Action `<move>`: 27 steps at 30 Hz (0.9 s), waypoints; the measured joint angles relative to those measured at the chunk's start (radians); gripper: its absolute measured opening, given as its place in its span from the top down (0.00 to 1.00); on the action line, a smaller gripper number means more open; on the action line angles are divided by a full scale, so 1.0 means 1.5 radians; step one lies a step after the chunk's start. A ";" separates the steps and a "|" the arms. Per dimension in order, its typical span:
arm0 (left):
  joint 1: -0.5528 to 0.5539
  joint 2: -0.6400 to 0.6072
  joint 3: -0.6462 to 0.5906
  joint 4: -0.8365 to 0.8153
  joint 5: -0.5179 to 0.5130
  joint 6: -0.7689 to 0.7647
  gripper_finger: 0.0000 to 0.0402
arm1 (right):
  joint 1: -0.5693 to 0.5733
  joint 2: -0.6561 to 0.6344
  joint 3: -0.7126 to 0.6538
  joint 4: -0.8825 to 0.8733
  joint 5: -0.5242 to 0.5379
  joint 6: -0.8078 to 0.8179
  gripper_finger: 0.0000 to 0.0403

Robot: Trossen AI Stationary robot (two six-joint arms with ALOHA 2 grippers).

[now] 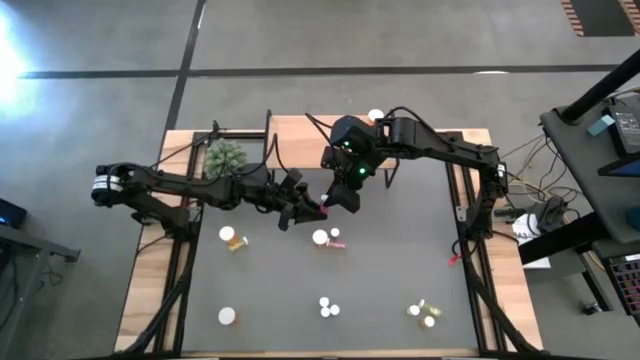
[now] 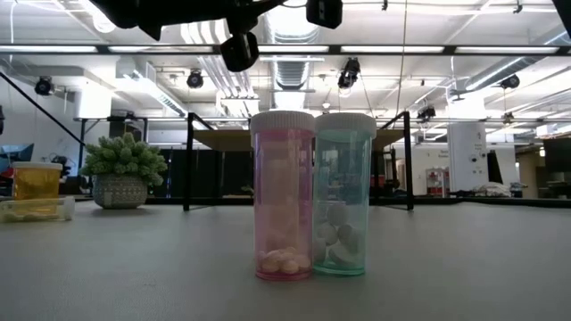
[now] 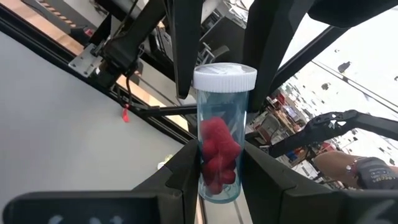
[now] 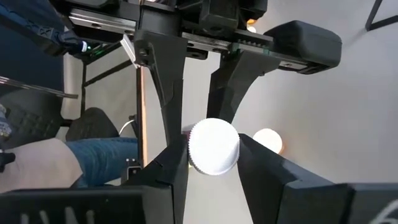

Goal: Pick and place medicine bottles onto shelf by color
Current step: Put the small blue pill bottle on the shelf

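The pink-filled bottle (image 3: 221,140) stood upright above the bench's middle, clamped low in the left pincer (image 3: 221,171), while the right pincer (image 4: 213,155) flanked its white cap (image 4: 214,147), grip unclear; a handover seemed underway, so the left should release only once the right holds firmly

grey concrete floor (image 1: 400,40), ceiling strip lights (image 2: 464,49), exposed ducts (image 2: 290,67), side desk (image 1: 600,170)

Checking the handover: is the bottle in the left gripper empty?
No, the bottle held between the left gripper fingers has red pills inside.
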 joint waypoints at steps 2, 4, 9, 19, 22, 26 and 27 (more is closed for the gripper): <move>0.000 0.000 0.000 0.004 -0.006 0.004 0.80 | -0.001 0.000 0.000 0.000 0.000 0.000 0.73; 0.000 0.000 0.000 0.010 -0.015 0.017 0.79 | -0.005 0.000 0.003 -0.003 0.000 -0.001 0.73; 0.006 -0.003 0.000 0.017 -0.047 0.035 0.72 | -0.026 -0.001 0.009 -0.006 -0.005 0.000 0.73; 0.030 -0.003 0.000 0.018 -0.053 0.040 0.60 | -0.045 -0.001 0.010 -0.040 -0.004 -0.008 0.73; 0.044 -0.003 0.000 0.014 -0.053 0.040 0.59 | -0.053 -0.004 0.017 -0.072 0.020 -0.016 0.73; 0.063 -0.003 0.000 0.015 -0.053 0.035 0.59 | -0.068 -0.010 0.033 -0.137 0.145 -0.035 0.73; 0.067 -0.003 0.000 0.014 -0.053 0.034 0.59 | -0.072 -0.011 0.036 -0.150 0.172 -0.035 0.73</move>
